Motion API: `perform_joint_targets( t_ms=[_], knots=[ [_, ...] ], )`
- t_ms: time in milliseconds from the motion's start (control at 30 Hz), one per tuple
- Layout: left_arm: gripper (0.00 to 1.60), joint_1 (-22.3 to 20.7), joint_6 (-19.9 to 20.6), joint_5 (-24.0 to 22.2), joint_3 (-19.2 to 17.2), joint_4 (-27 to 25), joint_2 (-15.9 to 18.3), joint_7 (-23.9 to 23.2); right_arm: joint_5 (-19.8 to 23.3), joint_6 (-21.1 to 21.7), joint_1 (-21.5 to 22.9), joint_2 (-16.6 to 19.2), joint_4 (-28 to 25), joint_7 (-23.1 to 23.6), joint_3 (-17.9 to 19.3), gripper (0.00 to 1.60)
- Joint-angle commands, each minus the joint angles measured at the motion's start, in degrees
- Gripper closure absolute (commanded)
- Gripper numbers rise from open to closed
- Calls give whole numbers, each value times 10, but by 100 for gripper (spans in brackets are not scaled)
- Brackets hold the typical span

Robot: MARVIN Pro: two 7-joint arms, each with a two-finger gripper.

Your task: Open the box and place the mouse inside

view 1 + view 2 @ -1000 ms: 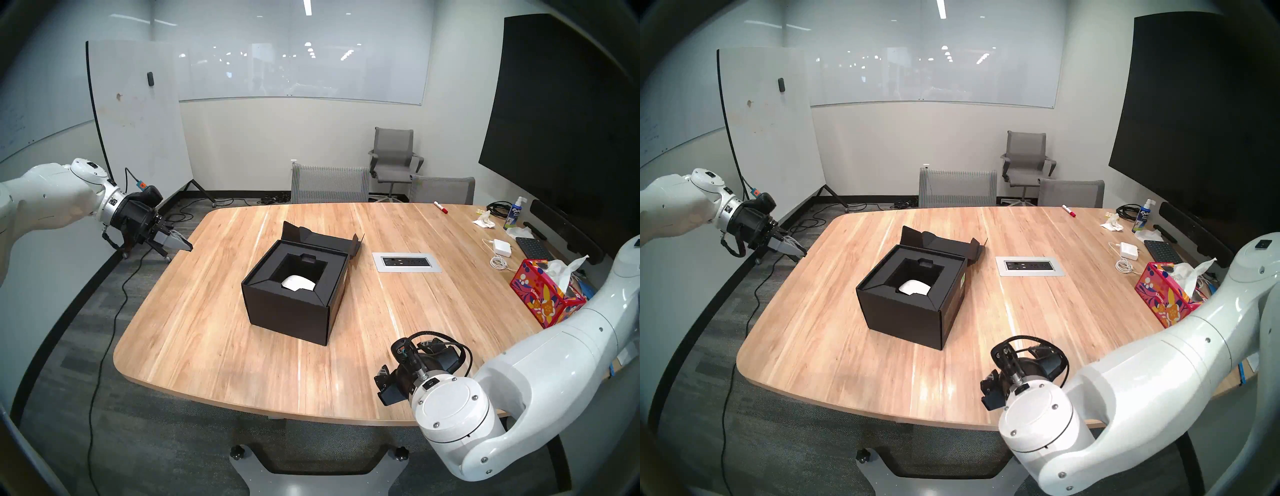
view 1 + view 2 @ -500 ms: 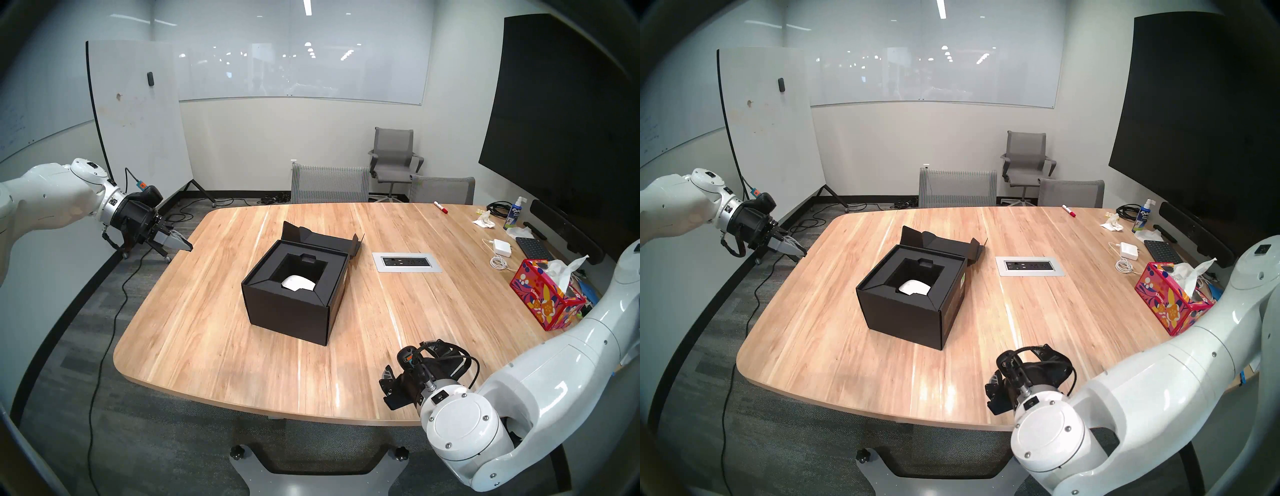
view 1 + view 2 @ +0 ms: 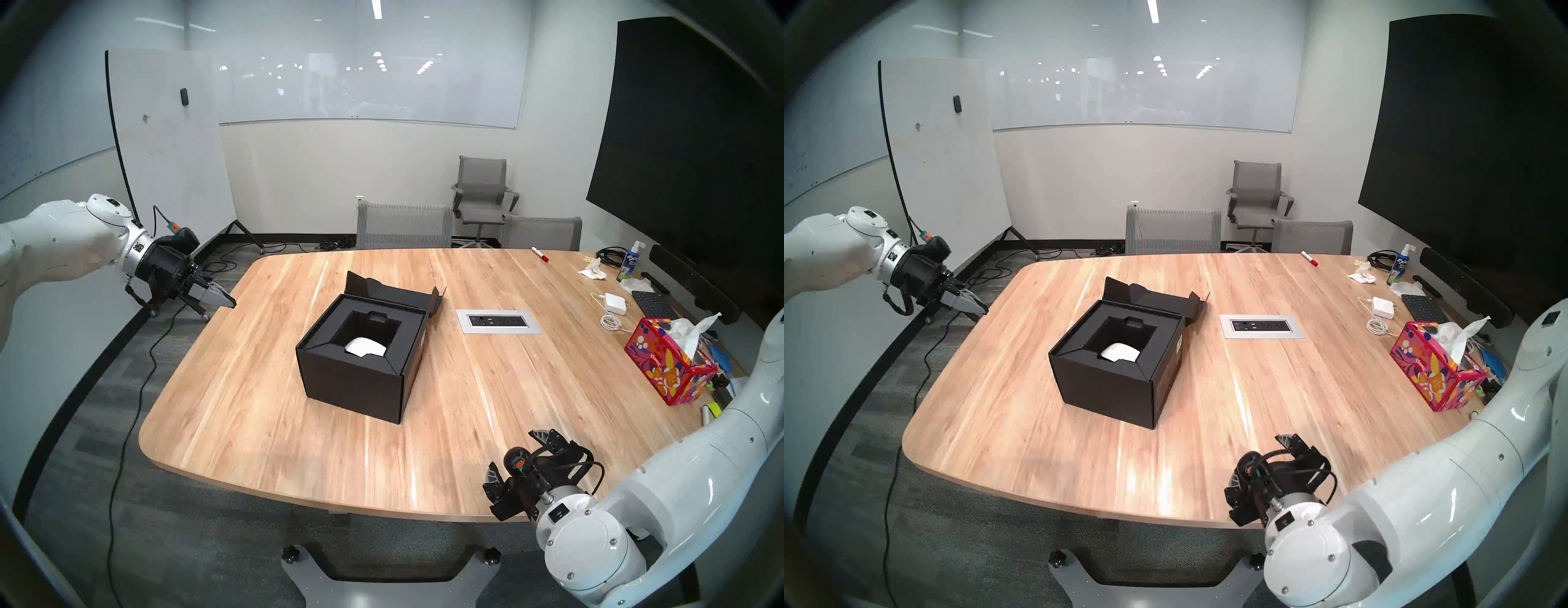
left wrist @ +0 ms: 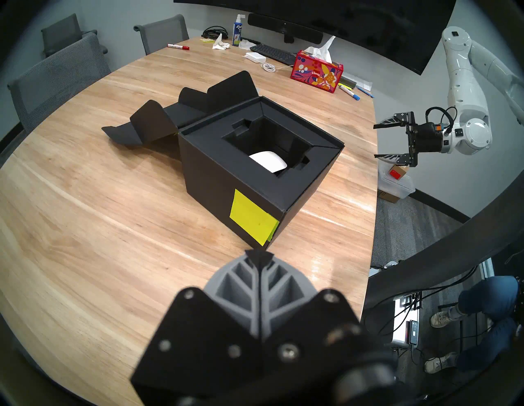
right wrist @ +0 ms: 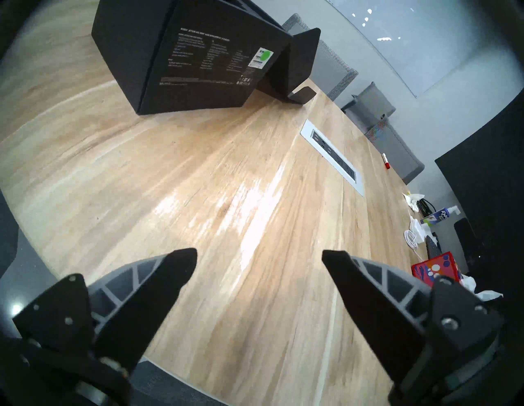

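Observation:
The black box (image 3: 352, 382) stands open mid-table, its flap lid (image 3: 399, 293) folded back behind it. The white mouse (image 3: 365, 347) lies in the box's black recessed insert, also seen in the left wrist view as the mouse (image 4: 269, 161). A yellow-green note is stuck on the box wall (image 4: 226, 181). My left gripper (image 3: 231, 302) hangs shut and empty at the table's left edge, well apart from the box. My right gripper (image 3: 511, 450) is open and empty over the table's front right edge; in its own view the fingers (image 5: 175, 266) spread wide above bare wood.
A red patterned tissue box (image 3: 670, 365), white power adapter (image 3: 616, 303) with cable, keyboard (image 3: 653, 305), spray bottle (image 3: 632, 261) and red marker (image 3: 539, 254) sit along the right and far side. A socket panel (image 3: 498, 321) is set into the table. Grey chairs (image 3: 403, 225) stand behind.
My right arm has drawn back toward the table's front right edge, and its wrist has turned so both open fingers show. The left arm, box and mouse have not moved.

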Motion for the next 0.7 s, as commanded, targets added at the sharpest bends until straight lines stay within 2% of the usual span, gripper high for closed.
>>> perform_joint_targets(
  t_ms=[0, 200, 400, 667],
  knots=[
    [160, -8, 0, -2, -4, 1, -1, 0, -55, 10, 16, 37, 0, -3, -40, 0],
    [160, -8, 0, -2, -4, 1, -1, 0, -119, 16, 44, 67, 0, -3, -70, 0],
    [160, -9, 0, -2, -4, 1, 0, 0, -181, 20, 79, 114, 0, -3, -99, 0],
    [160, -9, 0, -3, -4, 1, 0, 0, -264, 12, 122, 146, 41, -3, -113, 0]
  ],
)
